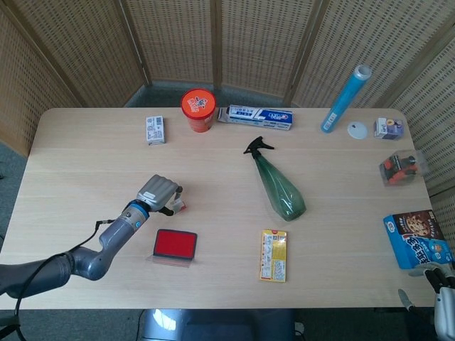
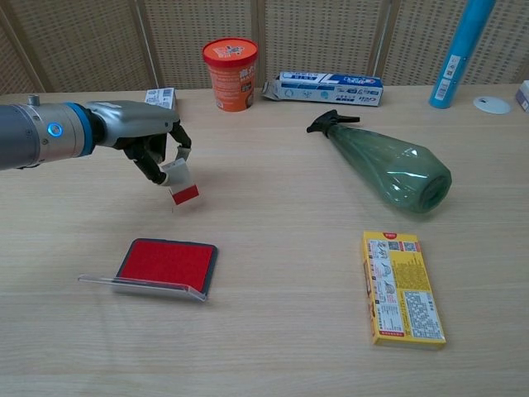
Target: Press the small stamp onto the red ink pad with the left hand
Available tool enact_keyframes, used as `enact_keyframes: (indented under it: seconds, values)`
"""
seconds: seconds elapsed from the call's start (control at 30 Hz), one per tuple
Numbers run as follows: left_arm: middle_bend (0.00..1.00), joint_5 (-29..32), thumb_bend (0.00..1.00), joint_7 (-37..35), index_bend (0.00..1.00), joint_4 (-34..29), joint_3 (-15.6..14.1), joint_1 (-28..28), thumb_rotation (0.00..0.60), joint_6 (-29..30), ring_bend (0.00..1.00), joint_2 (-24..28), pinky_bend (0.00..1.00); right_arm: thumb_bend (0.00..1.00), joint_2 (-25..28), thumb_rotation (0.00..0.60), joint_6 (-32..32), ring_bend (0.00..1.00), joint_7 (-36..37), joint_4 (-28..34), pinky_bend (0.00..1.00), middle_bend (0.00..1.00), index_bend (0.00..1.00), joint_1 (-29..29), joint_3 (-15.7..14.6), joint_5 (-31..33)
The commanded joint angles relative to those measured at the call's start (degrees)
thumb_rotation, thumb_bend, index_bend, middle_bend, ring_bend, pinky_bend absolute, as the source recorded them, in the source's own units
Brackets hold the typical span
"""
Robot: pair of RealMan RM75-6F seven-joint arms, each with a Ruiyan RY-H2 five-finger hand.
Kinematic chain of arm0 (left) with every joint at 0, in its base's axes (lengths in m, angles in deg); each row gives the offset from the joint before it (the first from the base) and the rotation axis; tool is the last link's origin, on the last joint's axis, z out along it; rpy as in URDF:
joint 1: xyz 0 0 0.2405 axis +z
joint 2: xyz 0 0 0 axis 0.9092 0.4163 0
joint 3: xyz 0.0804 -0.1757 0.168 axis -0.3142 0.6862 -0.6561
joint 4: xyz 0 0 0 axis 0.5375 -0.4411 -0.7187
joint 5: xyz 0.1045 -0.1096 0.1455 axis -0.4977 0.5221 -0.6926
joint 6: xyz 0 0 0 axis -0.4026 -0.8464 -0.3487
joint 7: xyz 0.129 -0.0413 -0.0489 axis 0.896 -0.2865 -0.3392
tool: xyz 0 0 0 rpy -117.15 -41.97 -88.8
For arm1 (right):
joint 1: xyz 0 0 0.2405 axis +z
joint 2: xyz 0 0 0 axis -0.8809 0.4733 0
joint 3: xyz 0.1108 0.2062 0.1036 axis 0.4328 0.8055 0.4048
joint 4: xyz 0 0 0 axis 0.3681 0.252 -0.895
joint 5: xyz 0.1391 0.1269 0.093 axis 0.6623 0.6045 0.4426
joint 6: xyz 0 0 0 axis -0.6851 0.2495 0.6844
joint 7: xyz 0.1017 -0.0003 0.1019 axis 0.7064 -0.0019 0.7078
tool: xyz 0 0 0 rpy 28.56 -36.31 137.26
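Observation:
My left hand (image 2: 142,142) (image 1: 159,193) grips the small stamp (image 2: 179,181), a white block with a red base, and holds it tilted a little above the table. The stamp (image 1: 178,207) shows as a small white and red bit at the fingers in the head view. The red ink pad (image 2: 168,263) (image 1: 175,244) lies open on the table nearer the front edge, below the stamp, with its clear lid (image 2: 136,286) folded out toward me. Only a bit of my right hand (image 1: 442,305) shows at the lower right corner of the head view.
A green spray bottle (image 2: 388,166) lies on its side mid-table. A yellow packet (image 2: 402,288) lies at the front right. An orange cup (image 2: 231,73), a toothpaste box (image 2: 326,88), a small white box (image 2: 159,100) and a blue tube (image 2: 463,51) stand along the back.

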Motion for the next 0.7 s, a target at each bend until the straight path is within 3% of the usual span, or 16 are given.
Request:
enact_keyframes:
  seconds: [0.03,0.27,0.7]
  values:
    - [1.00,-6.20,0.40,-2.20,0.63,-7.06,-1.06,1.88,0.525,3.00,1.00,4.75,1.00,0.24,-0.41,0.591,-0.40,0.24,-0.05,-0.18,0.06,0.37,0.45,0.31,0.00,-0.16]
    - [1.00,-15.46,0.40,-6.37,0.63,-13.58,-4.83,4.83,0.522,5.48,1.00,9.56,1.00,0.24,-0.94,0.593,-0.74,0.24,-0.01,-0.55,0.06,0.37,0.45,0.63,0.02,-0.35]
    - [1.00,-18.27,0.40,-6.98,0.63,-13.92,-8.33,7.06,0.523,4.90,1.00,10.12,1.00,0.24,-1.15,0.593,-0.57,0.24,0.50,-1.04,0.06,0.37,0.45,0.53,-0.07,-0.41]
